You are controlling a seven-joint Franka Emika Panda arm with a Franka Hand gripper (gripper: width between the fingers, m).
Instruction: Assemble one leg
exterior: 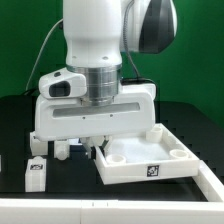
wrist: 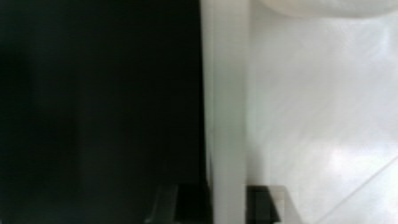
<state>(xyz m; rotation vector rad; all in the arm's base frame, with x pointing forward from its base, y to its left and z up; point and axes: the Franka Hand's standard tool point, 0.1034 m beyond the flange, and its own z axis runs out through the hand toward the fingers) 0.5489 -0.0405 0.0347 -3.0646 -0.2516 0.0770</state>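
Note:
The large flat white panel (exterior: 150,160) with raised rims and a tag on its front wall lies on the black table at the exterior view's right. My gripper (exterior: 97,143) is down at the panel's left rim. In the wrist view the rim (wrist: 224,110) runs as a white wall between my two dark fingertips (wrist: 189,205), and both press against it. A small white leg (exterior: 37,172) with a black-and-white tag stands at the front left. Another leg (exterior: 62,150) stands just left of my gripper. A round socket (exterior: 157,131) shows at the panel's far right corner.
The arm's wide white hand (exterior: 95,112) hangs low over the panel's left end and hides the table behind it. A cable (exterior: 45,50) hangs at the back left. The table's white front edge (exterior: 110,210) runs along the bottom.

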